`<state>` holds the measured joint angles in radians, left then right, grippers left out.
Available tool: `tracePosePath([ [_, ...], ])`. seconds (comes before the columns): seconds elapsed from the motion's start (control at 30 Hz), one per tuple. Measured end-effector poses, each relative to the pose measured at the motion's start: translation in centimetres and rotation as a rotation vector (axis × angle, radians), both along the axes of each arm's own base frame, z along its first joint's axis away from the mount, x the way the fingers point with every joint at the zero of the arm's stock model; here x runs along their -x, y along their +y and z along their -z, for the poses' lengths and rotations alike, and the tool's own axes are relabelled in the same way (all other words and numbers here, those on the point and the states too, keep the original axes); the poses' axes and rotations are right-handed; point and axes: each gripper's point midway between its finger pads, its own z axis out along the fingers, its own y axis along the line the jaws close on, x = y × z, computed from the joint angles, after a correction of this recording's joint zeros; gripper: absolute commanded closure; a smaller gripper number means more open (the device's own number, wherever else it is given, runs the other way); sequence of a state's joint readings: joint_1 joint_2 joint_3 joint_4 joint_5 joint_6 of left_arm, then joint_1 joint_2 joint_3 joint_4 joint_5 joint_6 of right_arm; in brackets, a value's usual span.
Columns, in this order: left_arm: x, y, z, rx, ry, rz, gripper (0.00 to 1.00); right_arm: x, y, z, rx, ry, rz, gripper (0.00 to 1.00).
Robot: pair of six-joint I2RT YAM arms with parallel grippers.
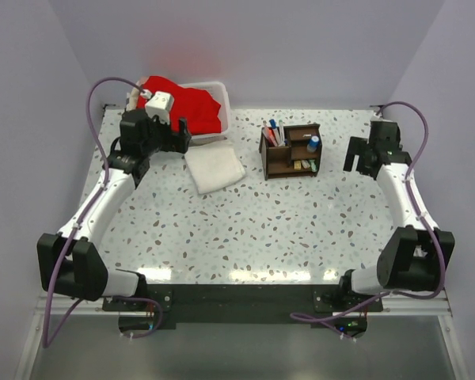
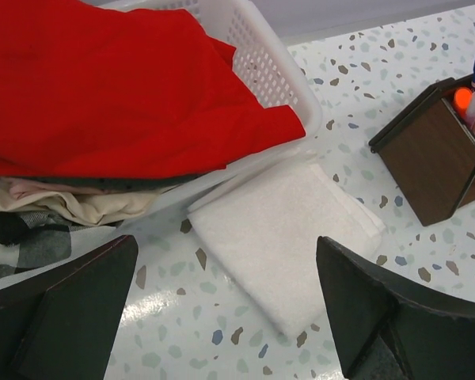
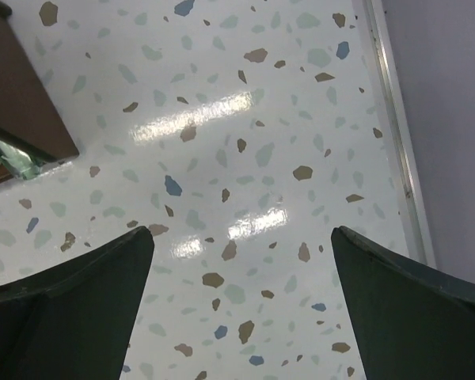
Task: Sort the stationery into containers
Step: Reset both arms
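From the top camera I see the whole dark wooden organizer (image 1: 290, 150) upright on the speckled table (image 1: 261, 229). The pens (image 1: 272, 131) stand in its rear left compartment, a blue bottle (image 1: 313, 143) is on its right side, and small blocks (image 1: 307, 165) lie in the low front slot. My left wrist camera shows only one wood-grain corner, plus pale and checked fabric under the red cloth (image 2: 103, 79) in the perforated white basket (image 2: 261, 47). The fluffy folded white cloth (image 2: 285, 229) lies just beside that basket. The right wrist camera catches only a brown edge of the organizer and glossy tabletop. The left gripper (image 2: 226, 240) hangs over the cloth and the right gripper (image 3: 241, 230) over bare table, both with fingers spread wide and holding nothing.
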<state>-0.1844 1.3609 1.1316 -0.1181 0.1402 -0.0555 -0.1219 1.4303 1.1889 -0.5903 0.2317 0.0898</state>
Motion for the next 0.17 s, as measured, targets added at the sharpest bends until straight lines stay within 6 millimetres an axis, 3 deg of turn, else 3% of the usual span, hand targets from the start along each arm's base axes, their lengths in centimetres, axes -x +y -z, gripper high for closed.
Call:
tracePosePath([
  [0.17, -0.1, 0.1, 0.6, -0.015, 0.012, -0.002, 0.00, 1.2, -0.1, -2.2, 0.024, -0.066, 0.010, 0.01],
])
